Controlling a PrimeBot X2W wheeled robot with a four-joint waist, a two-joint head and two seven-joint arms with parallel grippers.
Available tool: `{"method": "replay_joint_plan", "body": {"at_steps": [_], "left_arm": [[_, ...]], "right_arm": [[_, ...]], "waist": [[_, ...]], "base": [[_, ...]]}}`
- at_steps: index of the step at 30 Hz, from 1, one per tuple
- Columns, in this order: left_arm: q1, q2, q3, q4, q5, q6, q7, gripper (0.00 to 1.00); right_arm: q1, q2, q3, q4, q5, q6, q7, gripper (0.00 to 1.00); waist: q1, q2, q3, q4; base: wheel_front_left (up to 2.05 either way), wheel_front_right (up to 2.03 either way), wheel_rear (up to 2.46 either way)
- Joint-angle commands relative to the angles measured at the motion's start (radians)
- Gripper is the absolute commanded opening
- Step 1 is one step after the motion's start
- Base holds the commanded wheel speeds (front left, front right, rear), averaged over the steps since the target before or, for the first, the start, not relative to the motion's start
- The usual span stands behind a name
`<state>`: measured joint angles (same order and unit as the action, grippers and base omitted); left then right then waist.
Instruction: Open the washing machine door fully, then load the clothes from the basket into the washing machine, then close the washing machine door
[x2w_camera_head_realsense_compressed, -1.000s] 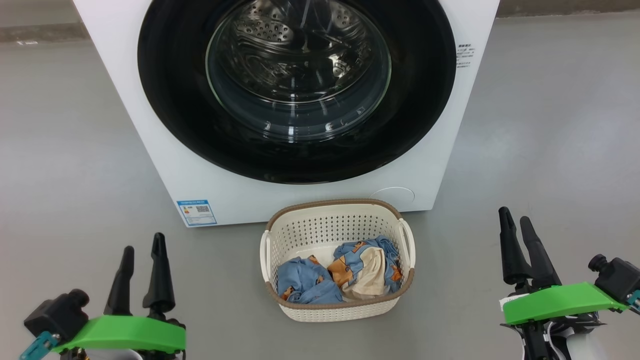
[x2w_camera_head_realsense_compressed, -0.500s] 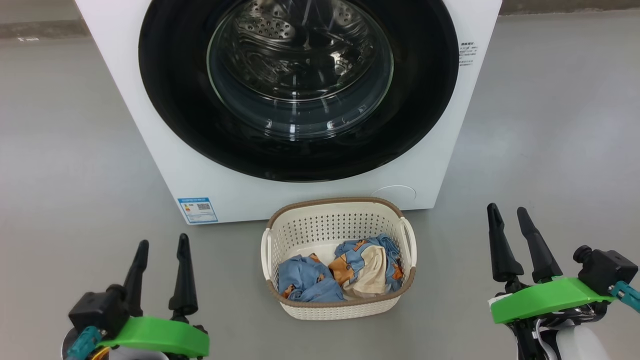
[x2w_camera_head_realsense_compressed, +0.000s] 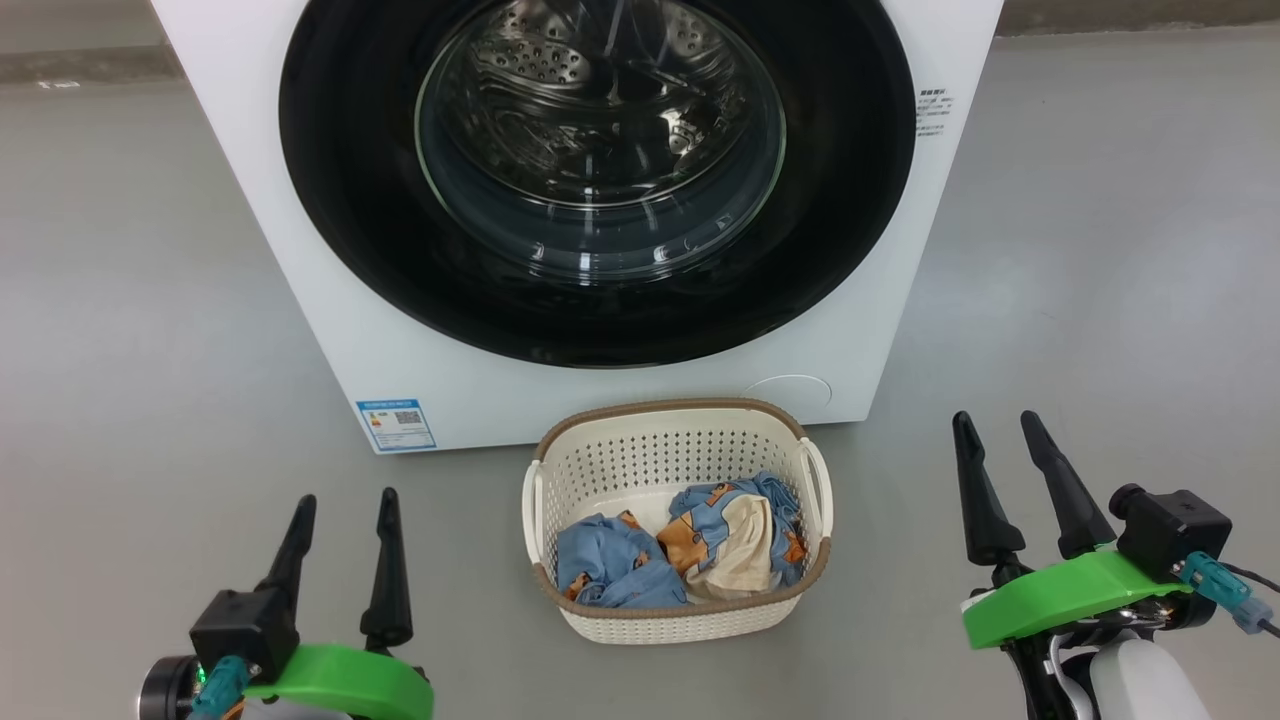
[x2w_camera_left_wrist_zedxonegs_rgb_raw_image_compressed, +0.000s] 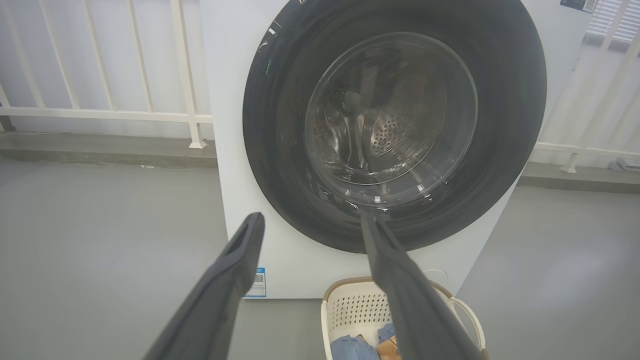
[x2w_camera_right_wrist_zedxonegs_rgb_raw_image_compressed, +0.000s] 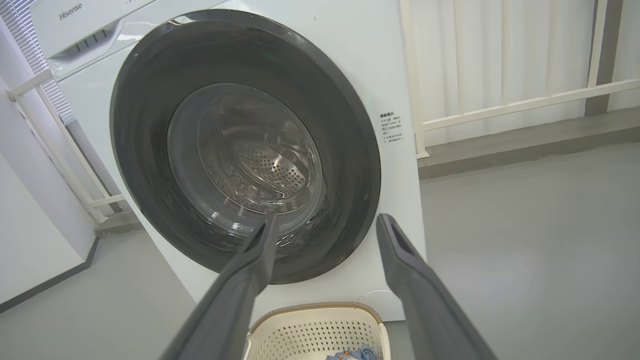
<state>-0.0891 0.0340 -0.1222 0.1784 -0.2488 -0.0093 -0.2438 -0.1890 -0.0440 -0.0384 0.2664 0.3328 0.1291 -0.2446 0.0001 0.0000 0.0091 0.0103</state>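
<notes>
Judging from how things lie, none of the 3 steps has begun. The washing machine door (x2w_camera_head_realsense_compressed: 600, 150) sits shut, flush against the front of the washing machine (x2w_camera_head_realsense_compressed: 370, 340), and the steel drum shows through its glass bowl. All the clothes (x2w_camera_head_realsense_compressed: 690, 545) lie bunched in the near half of the basket (x2w_camera_head_realsense_compressed: 660, 460), which stands on the grey floor (x2w_camera_head_realsense_compressed: 150, 350) just in front of the machine, below the door. Opening the door, loading and closing are all left to do. The left gripper (x2w_camera_head_realsense_compressed: 346, 497) hangs near and left of the basket and the right gripper (x2w_camera_head_realsense_compressed: 995, 416) near and right of it. Each has its 2 fingers spread and holds nothing, well apart from door and basket. The head view shows both garments, the whole basket rim and the blue label sticker (x2w_camera_head_realsense_compressed: 395, 425) at the machine's lower left. The left wrist view adds a white railing (x2w_camera_left_wrist_zedxonegs_rgb_raw_image_compressed: 100, 112) far left, behind the machine. The right wrist view adds the brand lettering (x2w_camera_right_wrist_zedxonegs_rgb_raw_image_compressed: 70, 11) on the top panel and the door's full right rim, where I would expect a handle, though I cannot make one out.
</notes>
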Motion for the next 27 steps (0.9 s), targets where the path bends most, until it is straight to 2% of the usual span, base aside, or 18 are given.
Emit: {"method": "replay_joint_plan", "body": {"at_steps": [1, 17, 27], "left_arm": [[-0.051, 0.016, 0.026, -0.019, 0.029, 0.003, -0.015, 1.0], [-0.059, 0.016, 0.017, 0.085, -0.001, 0.004, -0.018, 1.0], [-0.071, 0.016, 0.021, 0.094, 0.013, 0.007, -0.018, 1.0]], "right_arm": [[-0.041, -0.006, 0.028, -0.02, -0.033, 0.002, -0.014, 1.0], [-0.044, -0.006, 0.032, 0.047, -0.058, 0.002, -0.017, 1.0], [-0.055, -0.006, 0.035, 0.065, -0.057, 0.002, -0.017, 1.0]], "waist": [[-0.0001, 0.0, -0.001, 0.0], [-0.0001, 0.0, -0.003, 0.003], [-0.0001, 0.0, 0.002, 0.001]], "base": [[0.0, 0.0, 0.0], [0.0, 0.0, 0.0], [0.0, 0.0, 0.0]]}}
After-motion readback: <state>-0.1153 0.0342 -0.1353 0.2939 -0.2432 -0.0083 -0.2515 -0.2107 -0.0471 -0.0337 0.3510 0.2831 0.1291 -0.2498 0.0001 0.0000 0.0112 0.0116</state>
